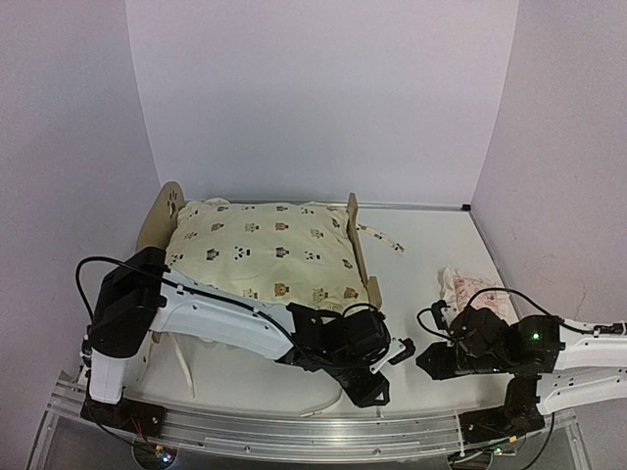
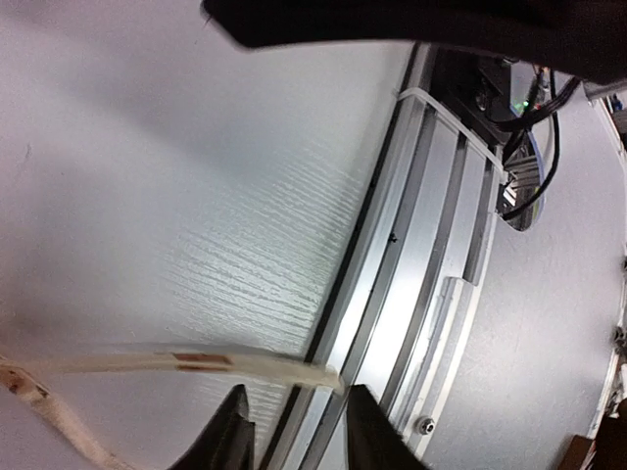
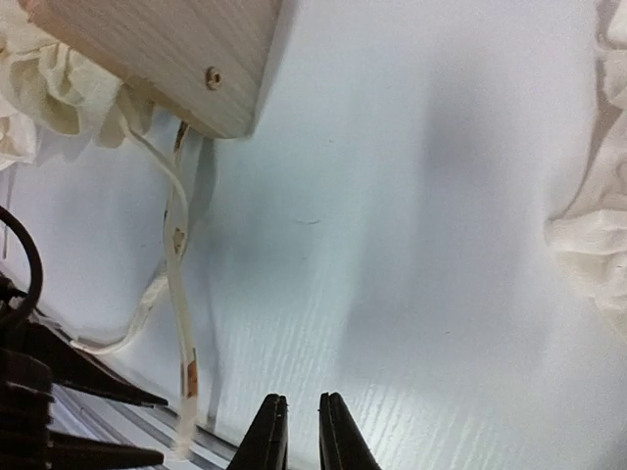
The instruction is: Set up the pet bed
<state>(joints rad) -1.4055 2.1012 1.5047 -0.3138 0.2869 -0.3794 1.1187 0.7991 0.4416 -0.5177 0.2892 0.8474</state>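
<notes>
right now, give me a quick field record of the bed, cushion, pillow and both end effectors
pet bed: light-wood frame, back left of the table
cushion: cream animal-print, lying on the bed
pillow: pinkish, on the table right of the bed
tie: loose strip, its end just ahead of the left end effector
left end effector: open, holding nothing
right end effector: nearly shut, holding nothing

The pet bed is pale, light-grained wood; the cushion cream with small brown animal figures; its tie cream, brown-flecked; the pillow seems whitish with pink, blurred; the table white.
</notes>
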